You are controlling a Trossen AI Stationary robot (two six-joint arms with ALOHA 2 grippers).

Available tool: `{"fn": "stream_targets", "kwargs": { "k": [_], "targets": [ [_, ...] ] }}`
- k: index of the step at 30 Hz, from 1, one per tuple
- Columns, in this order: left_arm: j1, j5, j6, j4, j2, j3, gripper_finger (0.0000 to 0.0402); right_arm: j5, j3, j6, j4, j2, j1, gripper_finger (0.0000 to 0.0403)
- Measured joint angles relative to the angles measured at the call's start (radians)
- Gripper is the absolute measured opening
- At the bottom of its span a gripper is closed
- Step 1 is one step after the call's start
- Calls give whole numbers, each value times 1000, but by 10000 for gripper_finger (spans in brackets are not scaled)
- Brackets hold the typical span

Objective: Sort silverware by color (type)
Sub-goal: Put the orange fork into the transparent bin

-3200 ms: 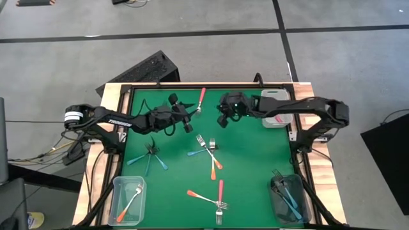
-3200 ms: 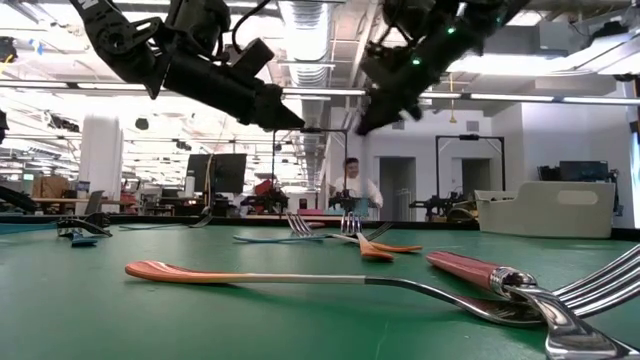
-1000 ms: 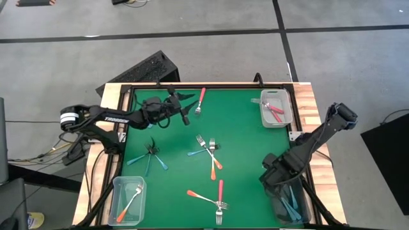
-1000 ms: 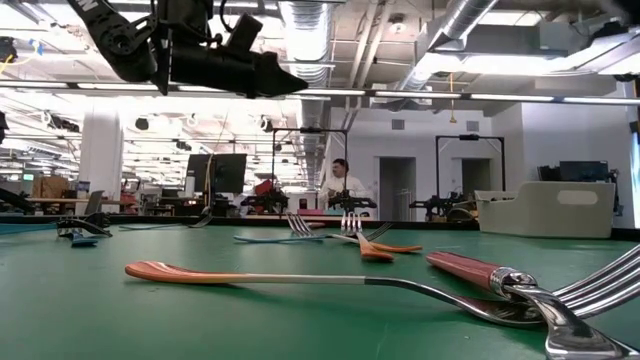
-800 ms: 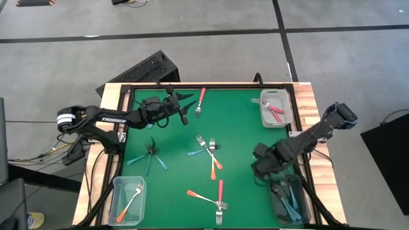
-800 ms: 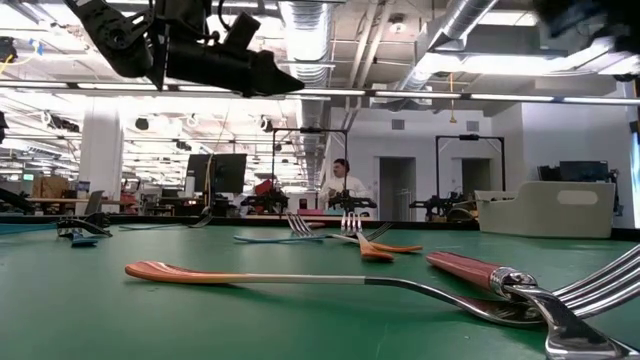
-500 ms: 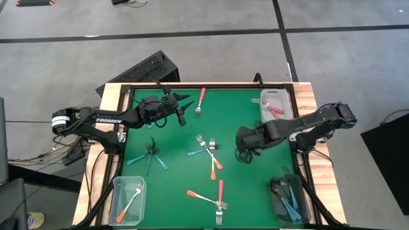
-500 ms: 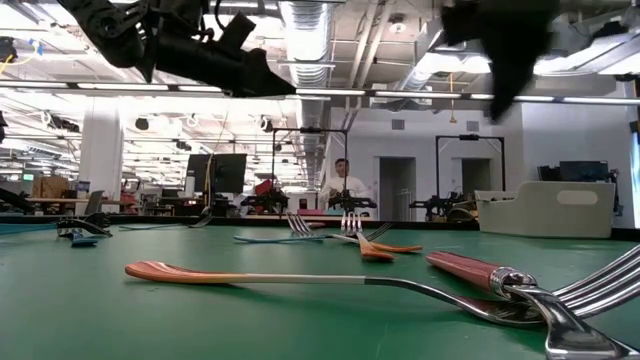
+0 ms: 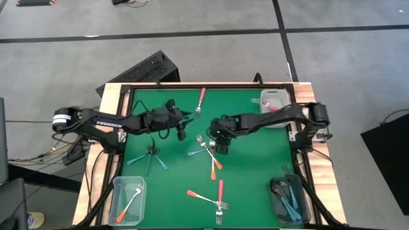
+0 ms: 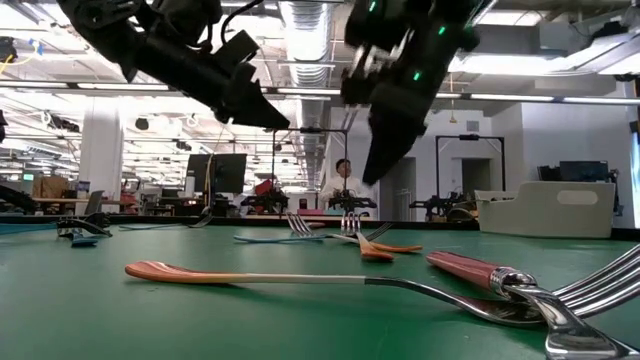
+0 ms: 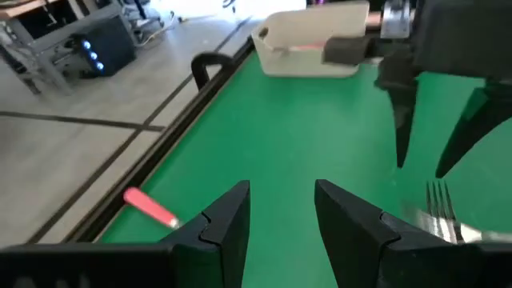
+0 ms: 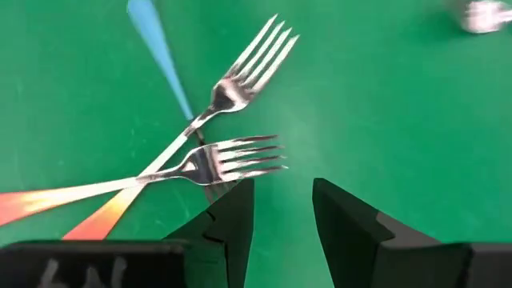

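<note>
Hovering with dark fingers apart, right hand (image 9: 223, 144) overhangs crossed shiny-tined forks (image 9: 208, 151); left hand (image 9: 181, 125) is near the pink fork.

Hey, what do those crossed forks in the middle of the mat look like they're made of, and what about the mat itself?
Crossed forks: the tines and necks look like polished metal, silver and mirror-bright with sharp highlights. The handles, light blue and orange, look like smooth matte plastic, though that is less certain. Mat: flat, even green with no shine, probably felt or a rubbery sheet; the weave cannot be made out.

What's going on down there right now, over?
Right tool open, empty, above crossed forks mid-table. Left tool open, empty, hovering near pink fork. Nothing in the way.
</note>
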Motion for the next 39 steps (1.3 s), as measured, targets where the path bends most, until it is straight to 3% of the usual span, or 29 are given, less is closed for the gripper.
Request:
{"fn": "stream_targets", "kwargs": {
  "k": [6,9,14,23,30,32,39],
  "targets": [
    [-71,-170,-18,-66,0,1,132,-258,0,-96,87,75,-85,154],
    [-87,-220,-42,-105,0,1,132,-304,0,-102,129,110,-119,154],
    [-92,-265,-77,-161,0,1,132,-307,0,-113,138,163,-149,154],
    [-92,-280,-91,-184,0,1,132,-301,-1,-129,141,147,-153,154],
    [-83,-276,-109,-206,0,1,132,-141,-1,-86,74,131,-188,154],
    [-75,-257,-126,-206,0,1,132,-115,-2,-83,18,104,-202,154],
    [-44,-181,-161,-177,44,1,132,-76,0,-82,73,11,-240,154]
  ]
}}
